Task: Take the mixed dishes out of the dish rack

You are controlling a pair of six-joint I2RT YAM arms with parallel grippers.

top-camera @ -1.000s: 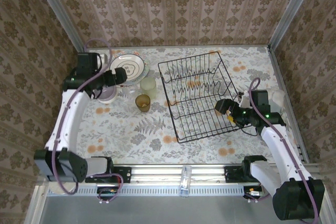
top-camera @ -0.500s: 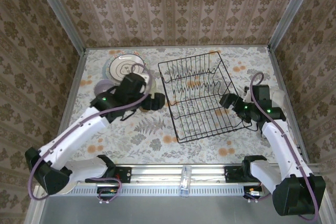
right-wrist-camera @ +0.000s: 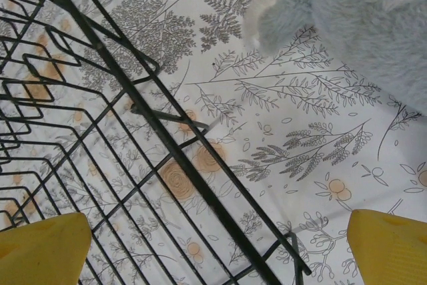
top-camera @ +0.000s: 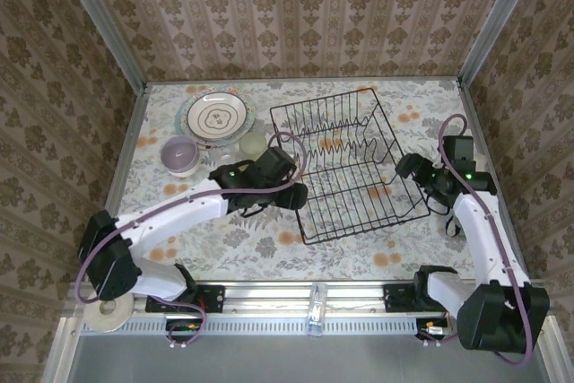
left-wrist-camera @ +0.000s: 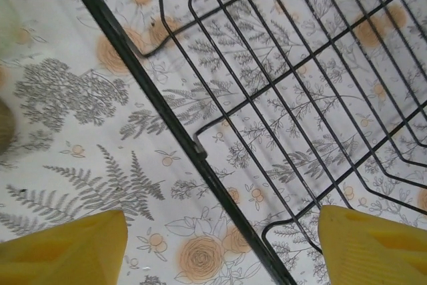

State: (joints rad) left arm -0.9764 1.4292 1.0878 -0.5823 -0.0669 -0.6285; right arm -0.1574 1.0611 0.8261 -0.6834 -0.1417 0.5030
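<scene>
Top external: black wire dish rack, rectangular; lilac bowl round

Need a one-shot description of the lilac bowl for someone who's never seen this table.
Find the black wire dish rack in the middle of the floral table, then look left to the dishes grouped near the far-left corner. The lilac bowl sits just near-left of the patterned plate. It is the only purple piece, deeper than the plate and wider than the pale-green cup.
</scene>
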